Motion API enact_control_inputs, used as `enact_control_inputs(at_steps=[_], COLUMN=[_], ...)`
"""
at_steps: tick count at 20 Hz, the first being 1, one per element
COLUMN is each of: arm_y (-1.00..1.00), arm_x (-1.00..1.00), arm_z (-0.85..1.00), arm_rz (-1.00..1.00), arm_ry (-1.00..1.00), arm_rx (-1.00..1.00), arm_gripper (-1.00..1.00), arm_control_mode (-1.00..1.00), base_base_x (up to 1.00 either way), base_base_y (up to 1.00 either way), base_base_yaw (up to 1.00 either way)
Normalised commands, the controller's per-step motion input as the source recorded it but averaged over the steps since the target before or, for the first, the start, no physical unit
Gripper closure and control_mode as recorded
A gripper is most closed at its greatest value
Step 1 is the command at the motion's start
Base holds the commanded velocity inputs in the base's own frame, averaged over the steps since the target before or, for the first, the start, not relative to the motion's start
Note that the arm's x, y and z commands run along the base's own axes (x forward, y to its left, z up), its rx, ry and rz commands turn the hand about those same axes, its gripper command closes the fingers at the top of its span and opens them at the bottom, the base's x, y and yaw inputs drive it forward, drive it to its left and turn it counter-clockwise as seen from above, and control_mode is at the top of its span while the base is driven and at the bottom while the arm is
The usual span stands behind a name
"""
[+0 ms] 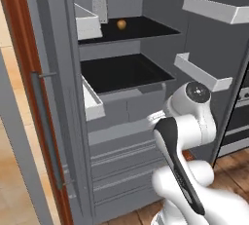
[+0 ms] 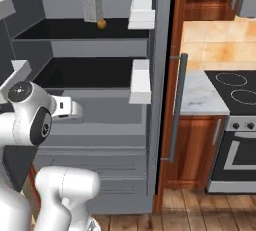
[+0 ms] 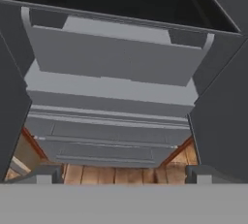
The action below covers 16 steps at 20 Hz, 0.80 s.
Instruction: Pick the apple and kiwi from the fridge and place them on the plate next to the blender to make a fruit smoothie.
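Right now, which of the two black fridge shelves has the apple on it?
The upper black shelf: the apple sits there beside a grey grater. The lower black shelf carries nothing visible.

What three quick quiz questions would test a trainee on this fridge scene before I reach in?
1. True or false: the apple sits on the upper black shelf of the fridge.
2. What stands just beside the apple? A) metal grater B) bottle C) bowl
3. Is the claw open or shut?

Key: 1 true. 2 A. 3 open, holding nothing, pointed at the grey drawers below the shelves.
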Motion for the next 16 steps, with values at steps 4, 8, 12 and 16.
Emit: enact_control_inputs(at_steps=[4,8,12,16], arm_y=[0.00,0.00,0.00,0.00], arm_x=[0.00,0.00,0.00,0.00], arm_z=[0.00,0.00,0.00,0.00], arm_rz=[0.00,0.00,0.00,0.00], arm_ry=[0.00,0.00,0.00,0.00], arm_rx=[0.00,0.00,0.00,0.00], arm_gripper=[-1.00,-1.00,-1.00,-1.00], arm_control_mode=[1.00,1.00,1.00,1.00], base_base_x=[0.70,0.80,0.71,0.59], base_base_y=[0.00,0.00,0.00,0.00], base_base_yaw=[-0.04,-0.04,-0.02,-0.01])
